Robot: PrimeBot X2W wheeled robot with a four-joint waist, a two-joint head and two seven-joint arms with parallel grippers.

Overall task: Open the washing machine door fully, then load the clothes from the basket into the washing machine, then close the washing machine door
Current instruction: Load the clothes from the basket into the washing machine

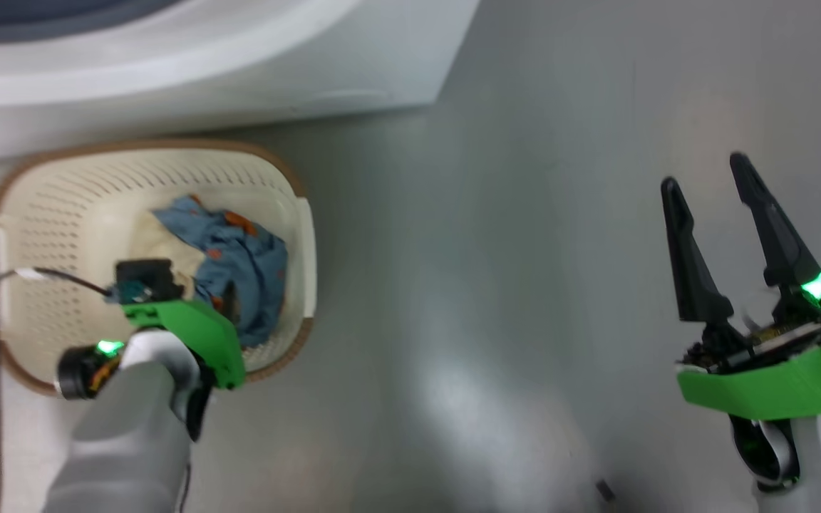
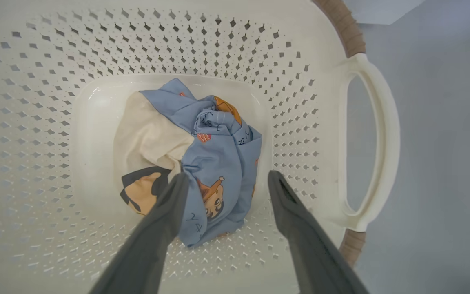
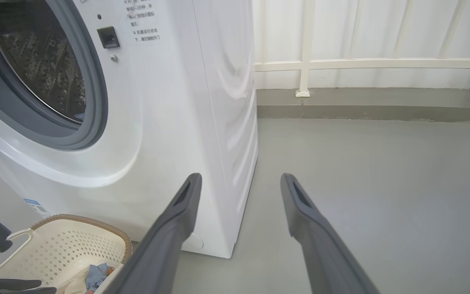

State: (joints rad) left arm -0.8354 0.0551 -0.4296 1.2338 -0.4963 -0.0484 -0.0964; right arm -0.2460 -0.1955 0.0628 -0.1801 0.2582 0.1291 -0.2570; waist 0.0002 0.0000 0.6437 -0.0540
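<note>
- While the left tool [image 2: 227,175] hung above the basket [image 2: 178,49] with its two dark fingers spread wide, gripping nothing, the clothes [image 2: 214,134] lay bunched on the basket's bottom, well below the fingertips.
- The basket stood on the grey floor [image 1: 489,285] just in front of the washing machine [image 3: 169,102], whose steel drum [image 3: 43,61] showed uncovered inside its grey rubber ring [image 3: 96,102].
- The step in hand looked like loading, since the drum mouth stood clear and the clothes were not yet lifted.
- The next move likely called for lowering the left tool onto the blue bundle and pinching enough fabric to bring the cream part along.
- The right tool [image 1: 704,171] hovered well apart over bare floor, fingers spread, holding nothing.
- Small lines of Chinese print [image 3: 145,24] on the machine's front and a blue label [image 3: 35,206] low down were too small to read.
</note>
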